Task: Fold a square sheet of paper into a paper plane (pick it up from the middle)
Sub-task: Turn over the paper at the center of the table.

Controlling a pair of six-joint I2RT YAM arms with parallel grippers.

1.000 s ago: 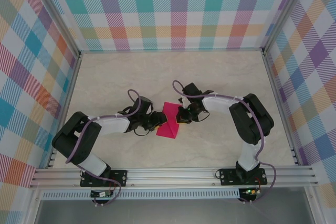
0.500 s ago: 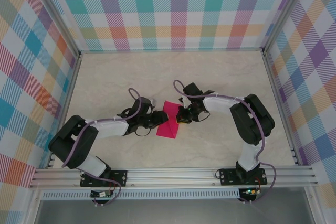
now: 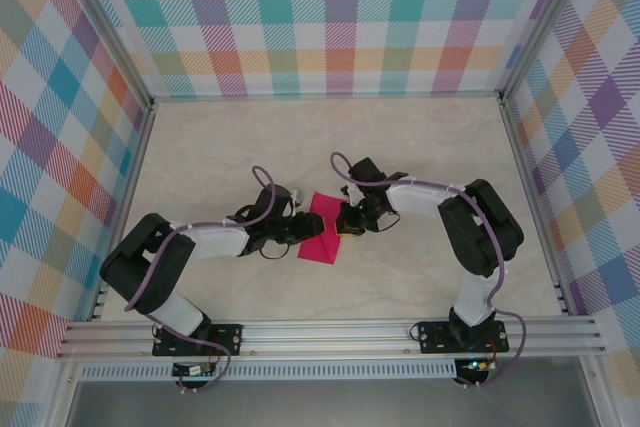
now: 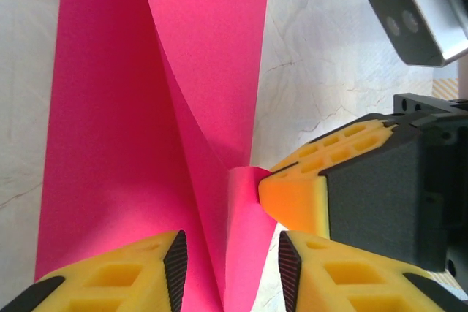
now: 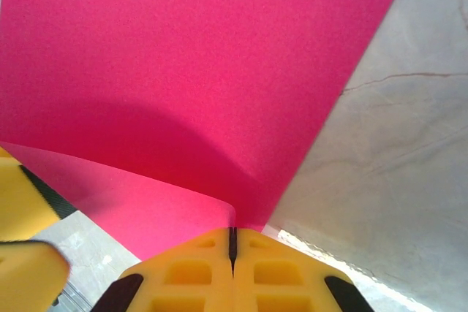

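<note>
**Two pincers, one lifted flap: folding under way**

The pale marble-patterned counter (image 3: 420, 147) carries the square sheet of thin magenta-pink paper (image 4: 110, 144) near its middle, between both arms. Most of the sheet lies flat, and one side rises in a soft, uncreased curl. No nose, wings or sharp centre crease can be seen, but by the sheet's narrow shape some of the folding is already done. The right pincer (image 5: 232, 242) is clenched on the sheet's right edge and holds that flap off the counter. The left pincer (image 4: 230, 257) is released. Its yellow fingers are spread to either side of the raised curl and straddle it without closing on it.
</note>
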